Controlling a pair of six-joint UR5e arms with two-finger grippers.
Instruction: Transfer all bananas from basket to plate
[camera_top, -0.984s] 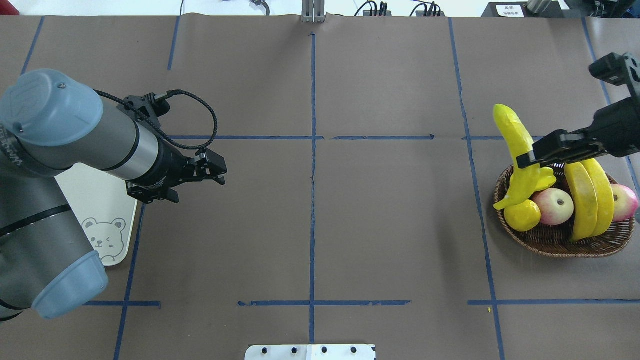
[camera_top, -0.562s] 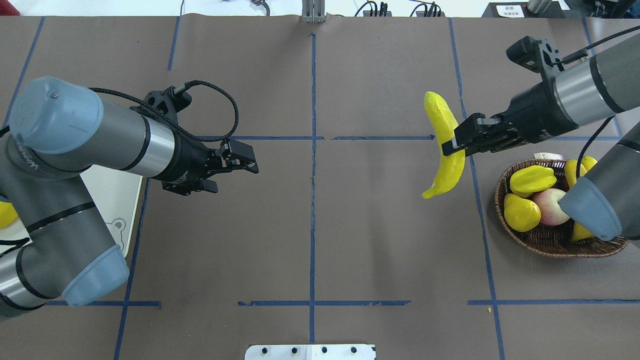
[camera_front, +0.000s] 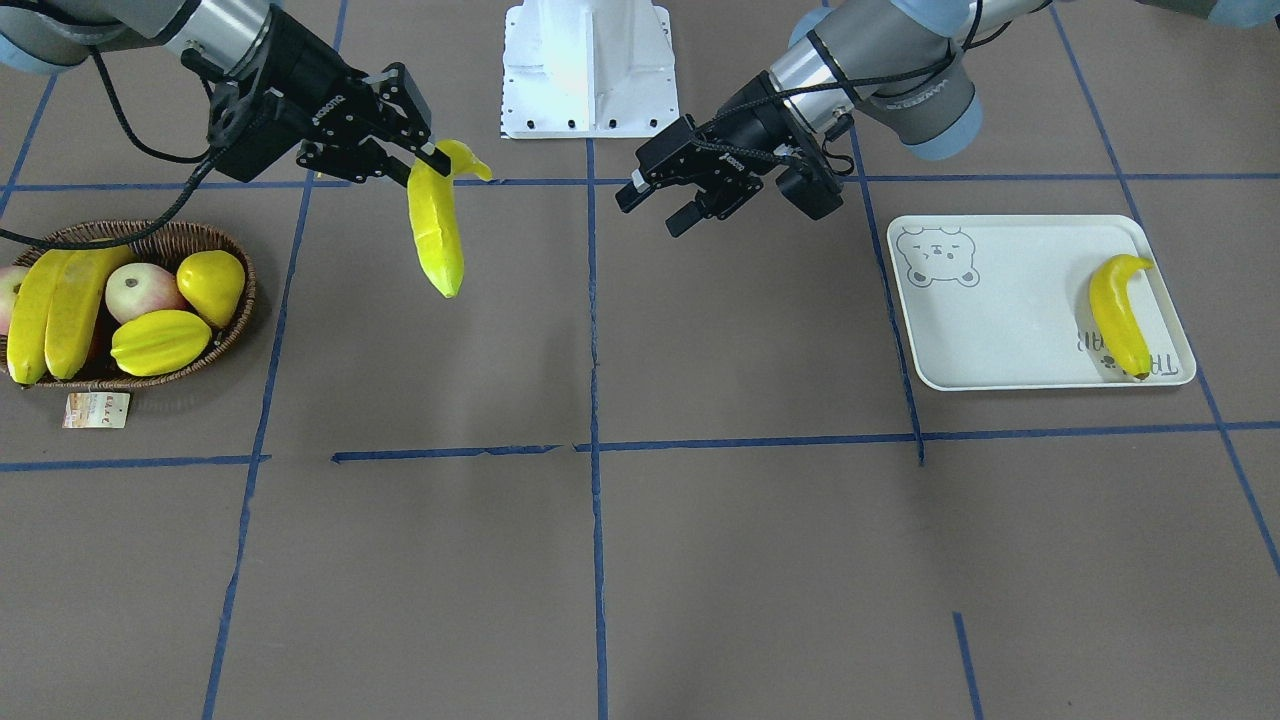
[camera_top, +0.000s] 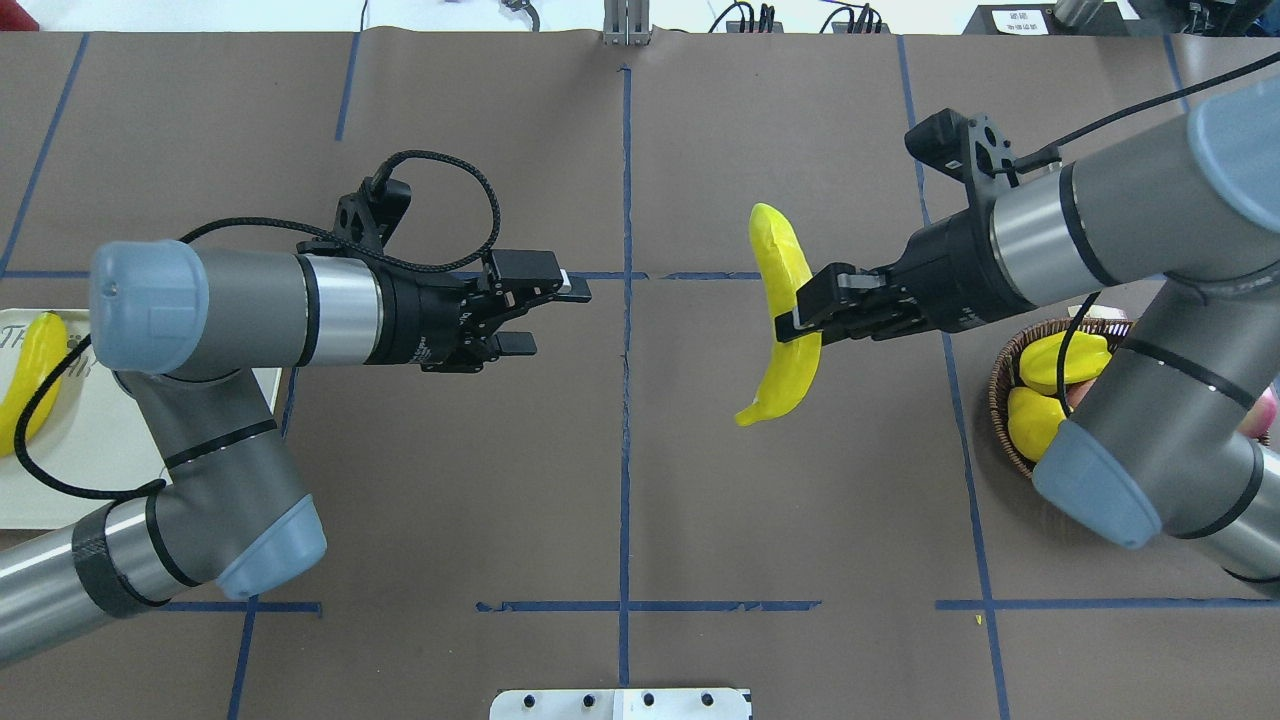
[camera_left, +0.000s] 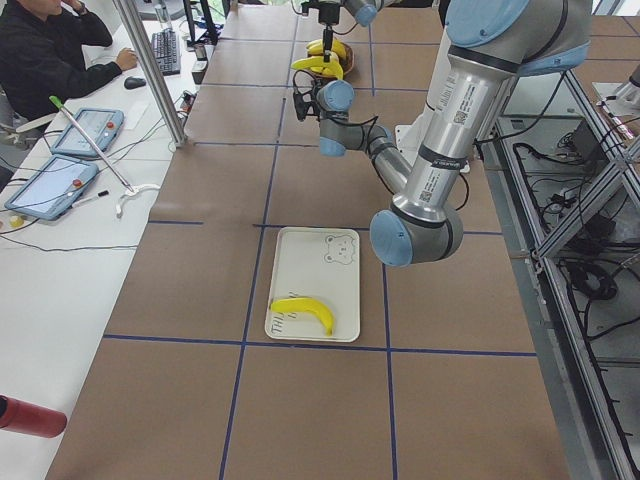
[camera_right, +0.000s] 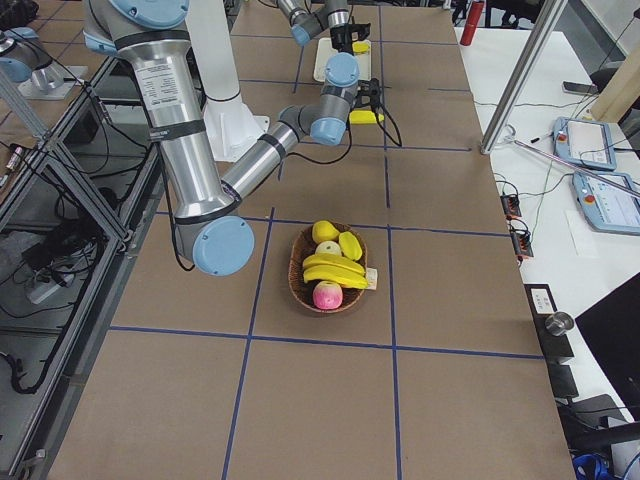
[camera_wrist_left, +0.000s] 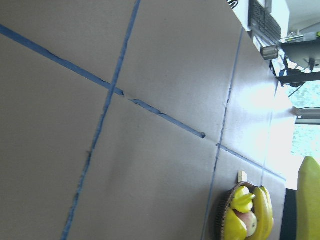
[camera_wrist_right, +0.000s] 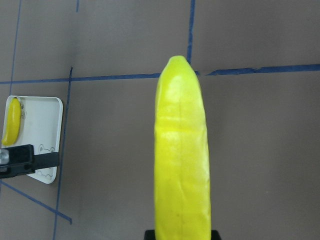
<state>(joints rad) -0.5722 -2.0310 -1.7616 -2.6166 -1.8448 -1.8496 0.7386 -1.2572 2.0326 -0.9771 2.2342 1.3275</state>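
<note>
The right claw (camera_top: 792, 322) is clamped on a banana (camera_top: 775, 250), holding it in the air above the surface (camera_top: 620, 480), well apart from the plate (camera_front: 1010, 300). The left claw (camera_top: 548, 315) hovers between that banana and the plate, jaws spread wide, gripping nothing. A second banana (camera_front: 1115, 310) lies along the plate's short edge farthest from both claws, over the lettering. The plate's bear-face end is uncovered. The basket (camera_front: 180, 232) sits at the surface's end opposite the plate, with two bananas (camera_front: 55, 300) across its middle.
</note>
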